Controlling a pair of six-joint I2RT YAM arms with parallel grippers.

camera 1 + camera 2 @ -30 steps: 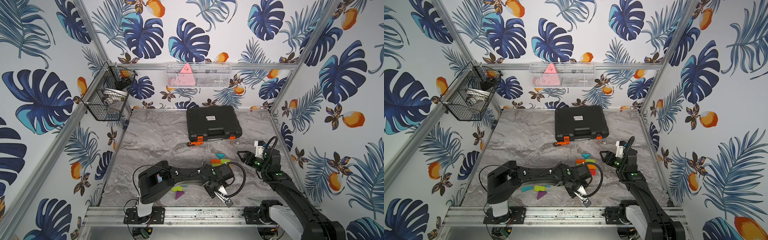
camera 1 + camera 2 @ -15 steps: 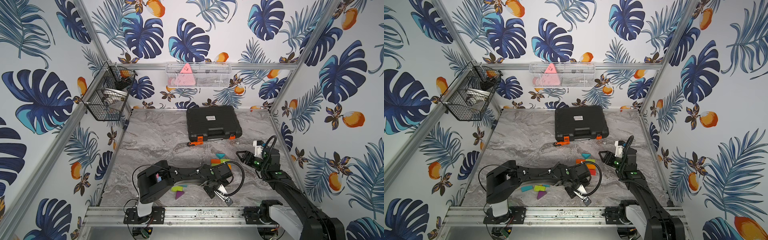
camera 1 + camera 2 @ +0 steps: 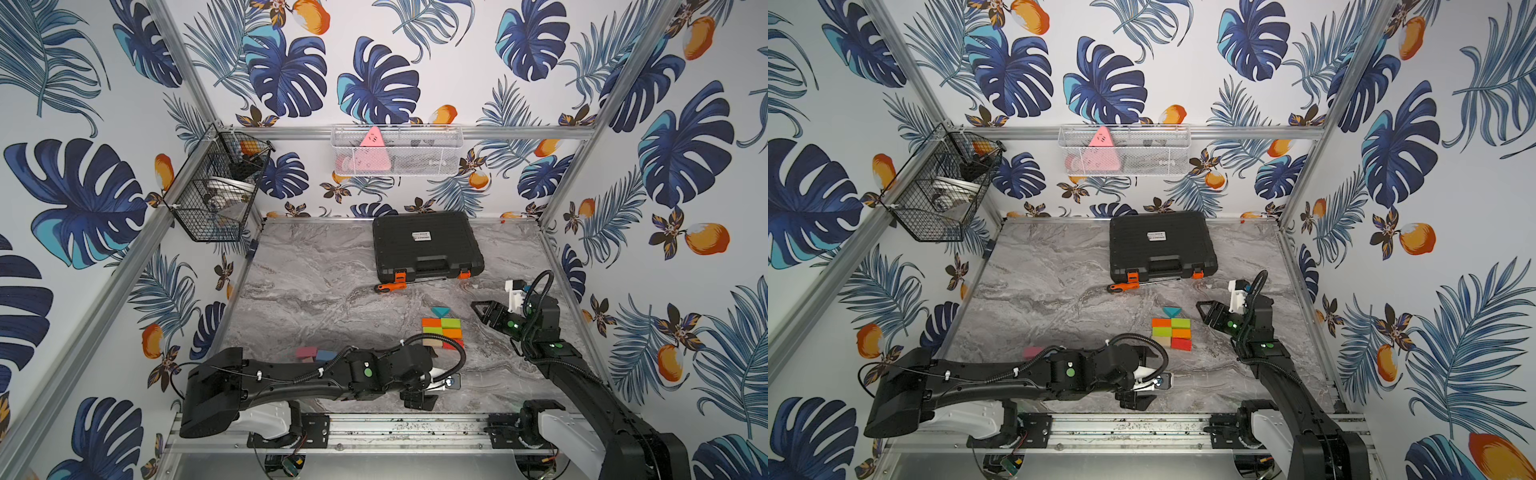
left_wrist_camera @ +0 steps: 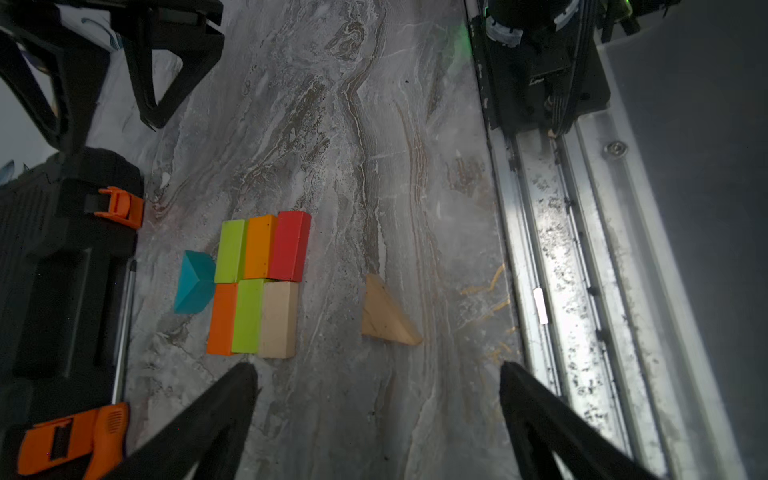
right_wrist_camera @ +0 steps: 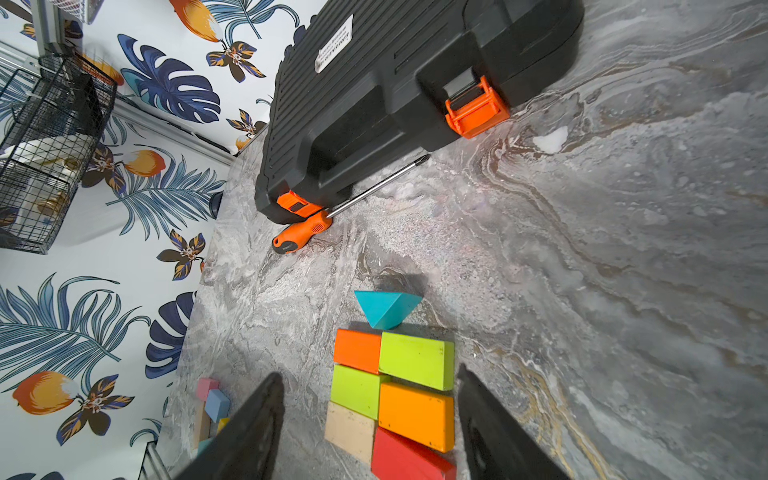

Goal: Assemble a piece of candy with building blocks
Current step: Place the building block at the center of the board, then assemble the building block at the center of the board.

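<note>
Looking down, you are seeing six orange, green, red and plain blocks (image 3: 441, 332) lying packed two-by-three right of the table (image 3: 324, 291) centre, a teal triangle (image 3: 440, 311) touching their far end, while only the left wrist view is showing a wood triangle (image 4: 386, 316) apart, left gripper (image 4: 375, 368) spread wide and right gripper (image 5: 368, 372) part open, both empty.

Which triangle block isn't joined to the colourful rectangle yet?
The plain wooden triangle, lying apart by itself; the teal triangle already touches the block rectangle.
</note>
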